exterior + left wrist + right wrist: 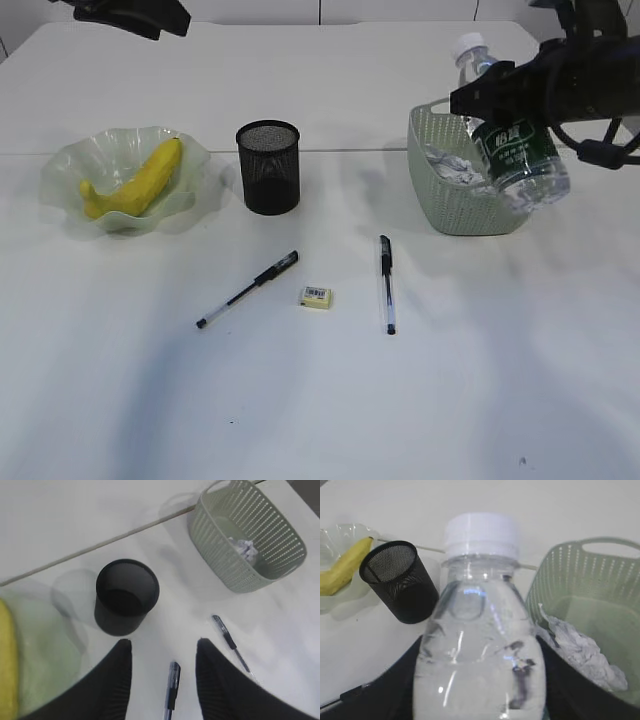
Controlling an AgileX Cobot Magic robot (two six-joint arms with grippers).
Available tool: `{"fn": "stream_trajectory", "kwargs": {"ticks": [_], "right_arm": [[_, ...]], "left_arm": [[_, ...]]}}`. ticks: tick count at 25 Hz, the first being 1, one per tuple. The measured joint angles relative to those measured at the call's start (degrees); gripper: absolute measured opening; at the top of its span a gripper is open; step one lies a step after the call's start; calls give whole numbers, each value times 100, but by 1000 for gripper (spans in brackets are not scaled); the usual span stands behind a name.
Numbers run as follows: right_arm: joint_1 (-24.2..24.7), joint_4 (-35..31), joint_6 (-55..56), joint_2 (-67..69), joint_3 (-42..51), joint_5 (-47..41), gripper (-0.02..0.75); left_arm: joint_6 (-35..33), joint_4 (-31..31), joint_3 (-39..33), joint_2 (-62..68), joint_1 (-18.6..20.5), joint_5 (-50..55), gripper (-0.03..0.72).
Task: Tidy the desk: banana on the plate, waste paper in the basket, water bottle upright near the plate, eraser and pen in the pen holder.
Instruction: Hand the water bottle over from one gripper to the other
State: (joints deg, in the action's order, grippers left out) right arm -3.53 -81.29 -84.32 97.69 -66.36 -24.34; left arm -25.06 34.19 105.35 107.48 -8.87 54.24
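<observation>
I see the basket (455, 195) at three o'clock holding crumpled waste paper (452, 165). My right gripper (500, 95) pinches the water bottle (515, 150), tilted above it. At nine, the banana (140, 180) lies on the plate (70, 160). My left gripper (162, 672) hangs spread. The pen holder (268, 166) stands at eleven, with two pens (387, 283) and the eraser (315, 297) centre.

banana (140, 180) on plate (70, 160) at left, pen holder (268, 167) beside it, eraser (316, 297) between two pens (248, 289)
</observation>
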Motion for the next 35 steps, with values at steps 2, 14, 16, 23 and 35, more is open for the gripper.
{"fn": "stream_trajectory", "kwargs": {"ticks": [2,14,16,23,35], "right_arm": [[0,0,0,0,-115,-79,382],[0,103,-115,0,-1157,-1659,382],[0,124,-132,0,-1372,-1909,382],[0,187,-142,0,-1906,-2595,382],[0,323,-162,0,-1930,-3129,382]], "left_arm": [[-221,184,0,0,0,-93,294],[-2730,2154,0,8,0,-217,274],[-3121,2555,0,8,0,-147,272],[-4108,3300,0,8,0,175,269],[-4786,4160,0,-347,637,944,258]]}}
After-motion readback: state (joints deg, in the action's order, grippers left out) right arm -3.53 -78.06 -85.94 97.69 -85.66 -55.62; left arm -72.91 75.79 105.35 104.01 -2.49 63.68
